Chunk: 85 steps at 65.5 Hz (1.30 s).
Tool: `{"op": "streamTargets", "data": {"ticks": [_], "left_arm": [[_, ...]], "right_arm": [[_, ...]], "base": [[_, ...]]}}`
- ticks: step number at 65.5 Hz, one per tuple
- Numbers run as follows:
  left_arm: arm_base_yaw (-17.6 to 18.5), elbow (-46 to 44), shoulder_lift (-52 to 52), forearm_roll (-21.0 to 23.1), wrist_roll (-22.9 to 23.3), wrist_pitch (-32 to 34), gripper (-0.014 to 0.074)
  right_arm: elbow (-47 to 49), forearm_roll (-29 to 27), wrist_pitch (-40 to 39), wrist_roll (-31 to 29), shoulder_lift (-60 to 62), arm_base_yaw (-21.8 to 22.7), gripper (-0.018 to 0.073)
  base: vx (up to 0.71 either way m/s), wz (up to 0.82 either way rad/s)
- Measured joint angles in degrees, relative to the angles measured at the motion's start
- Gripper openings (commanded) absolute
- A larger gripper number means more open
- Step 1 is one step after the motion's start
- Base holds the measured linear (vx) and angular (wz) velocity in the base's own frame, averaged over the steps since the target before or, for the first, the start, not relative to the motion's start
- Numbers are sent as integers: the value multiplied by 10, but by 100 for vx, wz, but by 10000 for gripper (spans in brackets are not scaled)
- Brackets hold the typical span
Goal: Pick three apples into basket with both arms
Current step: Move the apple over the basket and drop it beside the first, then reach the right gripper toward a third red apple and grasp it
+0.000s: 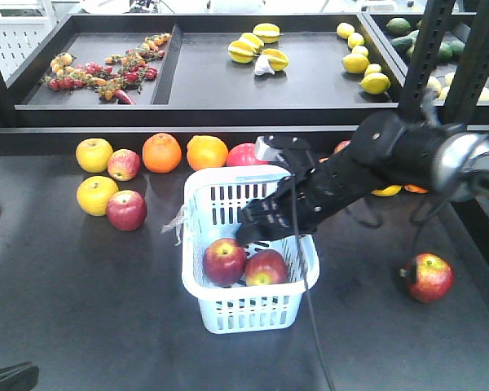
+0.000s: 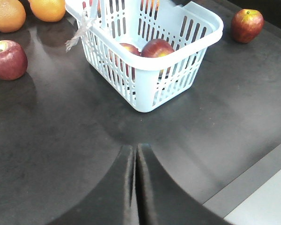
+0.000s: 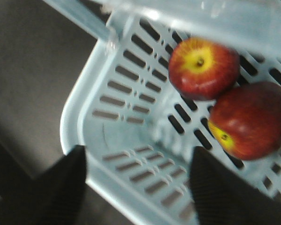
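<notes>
The pale blue basket [image 1: 253, 314] stands mid-table with two red apples [image 1: 225, 261] [image 1: 266, 267] inside. A third red apple [image 1: 428, 277] lies on the table to the right. My right gripper [image 1: 257, 224] hangs open and empty over the basket. Its wrist view shows it [image 3: 138, 168] above the slotted basket wall [image 3: 131, 117], with both apples [image 3: 203, 65] [image 3: 250, 122] beyond it. My left gripper [image 2: 134, 151] is shut and empty, low over the table in front of the basket [image 2: 196, 47]. The apples inside [image 2: 157, 48] and the loose apple [image 2: 247, 24] show there too.
Left of the basket lie two yellow fruits [image 1: 94, 154], two more red apples [image 1: 126, 209] and two oranges [image 1: 161, 152]. Another apple [image 1: 244, 155] sits behind the basket. A raised shelf [image 1: 228, 114] with trays of fruit runs along the back. A black upright frame [image 1: 440, 57] stands at right.
</notes>
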State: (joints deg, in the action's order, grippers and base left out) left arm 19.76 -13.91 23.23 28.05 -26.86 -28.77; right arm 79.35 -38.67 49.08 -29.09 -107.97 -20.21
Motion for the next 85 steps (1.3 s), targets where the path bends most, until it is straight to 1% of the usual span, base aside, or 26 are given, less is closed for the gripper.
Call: {"op": "streamTargets", "data": {"ticks": [2, 4, 6, 13, 19, 29, 36, 46, 52, 55, 61, 64, 67, 71, 74, 75, 79, 85], "left_arm": [[0, 0, 0, 0, 0, 0, -6], [0, 0, 0, 0, 0, 0, -6], [0, 0, 0, 0, 0, 0, -6], [0, 0, 0, 0, 0, 0, -6], [0, 0, 0, 0, 0, 0, -6], [0, 0, 0, 0, 0, 0, -6], [0, 0, 0, 0, 0, 0, -6], [0, 0, 0, 0, 0, 1, -6], [0, 0, 0, 0, 0, 1, -6], [0, 0, 0, 0, 0, 1, -6], [0, 0, 0, 0, 0, 1, -6], [0, 0, 0, 0, 0, 1, -6], [0, 0, 0, 0, 0, 1, -6], [0, 0, 0, 0, 0, 1, -6], [0, 0, 0, 0, 0, 1, -6], [0, 0, 0, 0, 0, 1, -6], [0, 0, 0, 0, 0, 1, -6], [0, 0, 0, 0, 0, 1, -6]], "right_arm": [[0, 23, 12, 11, 11, 0, 125], [0, 45, 25, 23, 24, 0, 38], [-1, 62, 34, 33, 34, 0, -16], [-1, 112, 72, 49, 83, 0, -10], [-1, 142, 95, 64, 129, 0, -8], [-1, 210, 114, 106, 207, 0, -5], [-1, 276, 126, 151, 251, 0, -4], [-2, 395, 150, 231, 287, 0, -4], [-28, 447, 150, 282, 295, 6, -4], [-48, 460, 143, 300, 298, 16, -3], [-106, 463, 106, 325, 298, 63, 4], [-132, 457, 79, 330, 298, 98, 22], [-160, 441, 47, 329, 298, 136, 51], [-174, 407, 25, 316, 296, 184, 118], [-178, 384, 18, 291, 296, 213, 183], [-178, 380, 16, 291, 295, 217, 207], [-178, 340, 8, 250, 292, 254, 333], [-178, 284, 0, 191, 278, 291, 526]], "base": [[0, 0], [0, 0], [0, 0], [0, 0], [0, 0], [0, 0], [0, 0], [0, 0], [0, 0], [0, 0], [0, 0], [0, 0], [0, 0], [0, 0], [0, 0], [0, 0], [0, 0], [0, 0]]}}
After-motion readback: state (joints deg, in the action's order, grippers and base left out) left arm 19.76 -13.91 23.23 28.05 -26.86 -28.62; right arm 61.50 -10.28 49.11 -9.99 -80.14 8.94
